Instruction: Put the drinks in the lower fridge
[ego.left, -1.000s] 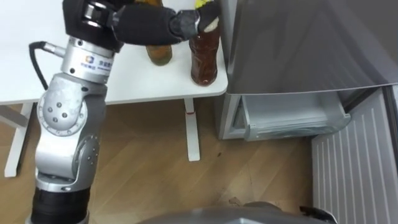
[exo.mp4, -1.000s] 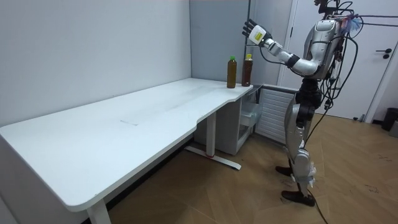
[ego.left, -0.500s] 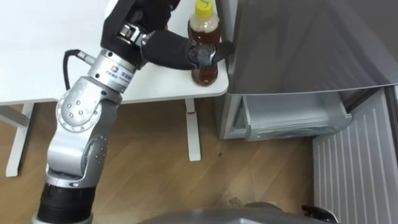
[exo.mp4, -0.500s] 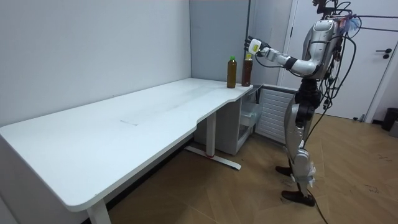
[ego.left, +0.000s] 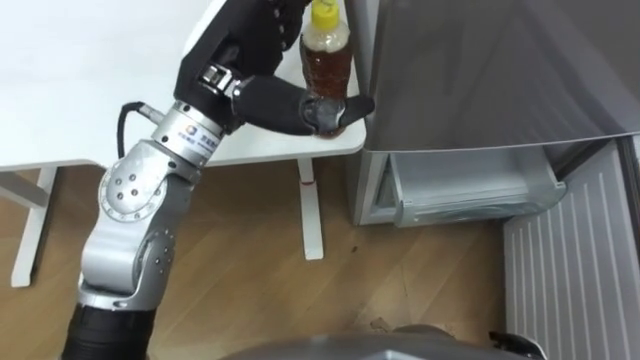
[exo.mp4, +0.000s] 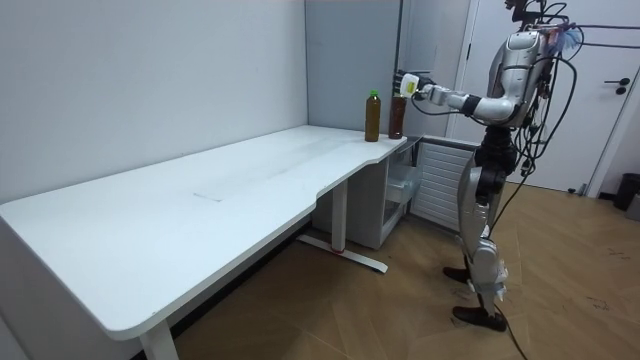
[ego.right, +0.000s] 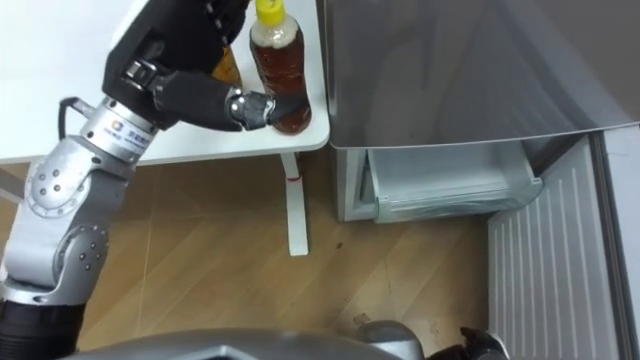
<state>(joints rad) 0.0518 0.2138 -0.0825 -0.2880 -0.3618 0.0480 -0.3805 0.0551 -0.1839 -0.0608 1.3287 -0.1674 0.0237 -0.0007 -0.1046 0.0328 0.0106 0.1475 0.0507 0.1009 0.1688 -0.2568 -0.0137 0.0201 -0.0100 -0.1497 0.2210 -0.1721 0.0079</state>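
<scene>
A brown drink bottle with a yellow cap (ego.left: 326, 62) stands at the near right corner of the white table (ego.left: 70, 110), right against the grey fridge (ego.left: 480, 70). My left hand (ego.left: 272, 100) reaches in from the left and is open beside it, the thumb lying across the front. Behind the hand a second amber bottle (ego.right: 226, 66) is mostly hidden; the room view shows this green-capped bottle (exo.mp4: 372, 116) standing next to the first. The lower fridge compartment (ego.left: 460, 185) stands open, its door (ego.left: 575, 265) swung out at the right.
In the room view I stand upright on the wooden floor before the fridge, at the end of the long white table (exo.mp4: 200, 215). A table leg (ego.left: 311, 205) stands just left of the open compartment. A door (exo.mp4: 620, 90) is at the room view's right.
My left hand has come down from above the bottles and is now open beside the yellow-capped bottle. The forearm has dropped lower; the bottles have stayed in place.
</scene>
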